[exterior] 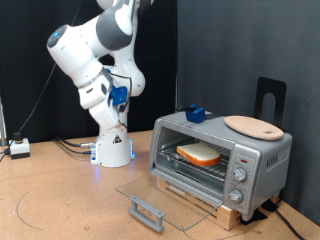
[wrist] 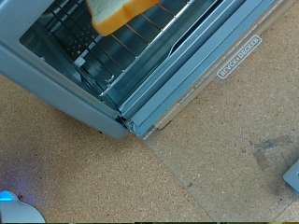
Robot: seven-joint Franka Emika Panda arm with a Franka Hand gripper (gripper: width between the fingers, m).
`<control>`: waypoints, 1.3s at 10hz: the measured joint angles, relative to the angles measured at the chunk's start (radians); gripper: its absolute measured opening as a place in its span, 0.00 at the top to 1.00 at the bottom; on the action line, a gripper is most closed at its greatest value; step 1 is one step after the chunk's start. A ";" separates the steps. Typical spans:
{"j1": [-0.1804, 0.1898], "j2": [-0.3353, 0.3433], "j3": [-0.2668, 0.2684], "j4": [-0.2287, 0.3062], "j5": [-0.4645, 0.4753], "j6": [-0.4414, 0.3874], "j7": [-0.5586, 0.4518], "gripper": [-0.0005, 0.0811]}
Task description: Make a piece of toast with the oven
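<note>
The silver-grey oven (exterior: 258,160) stands at the exterior view's right with its glass door (exterior: 165,195) folded down flat, bar handle (exterior: 146,211) at the front. The piece of toast (exterior: 198,154) lies on the wire rack inside. In the wrist view the toast (wrist: 117,12) shows on the rack (wrist: 103,51), with the open door (wrist: 234,121) and a corner of its handle (wrist: 291,175) below the camera. The arm (exterior: 100,60) rises out of the exterior view's top. The gripper shows only in the exterior view.
A round light-wood board (exterior: 254,127) and a small blue object (exterior: 195,113) lie on the oven's top. A black stand (exterior: 270,97) rises behind it. The oven sits on a wooden base (exterior: 228,213). A white box (exterior: 18,148) and cables lie at the left.
</note>
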State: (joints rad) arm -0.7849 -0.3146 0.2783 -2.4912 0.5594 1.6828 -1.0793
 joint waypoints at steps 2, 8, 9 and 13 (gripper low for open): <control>0.001 -0.015 0.001 -0.028 0.080 0.072 0.017 0.00; -0.027 0.115 0.006 -0.046 0.074 0.202 0.295 0.00; -0.035 0.158 0.005 -0.037 0.050 0.223 0.297 0.00; -0.038 0.210 0.005 -0.015 0.027 0.212 0.299 0.00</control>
State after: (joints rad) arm -0.8231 -0.1042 0.2831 -2.5063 0.5862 1.8944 -0.7802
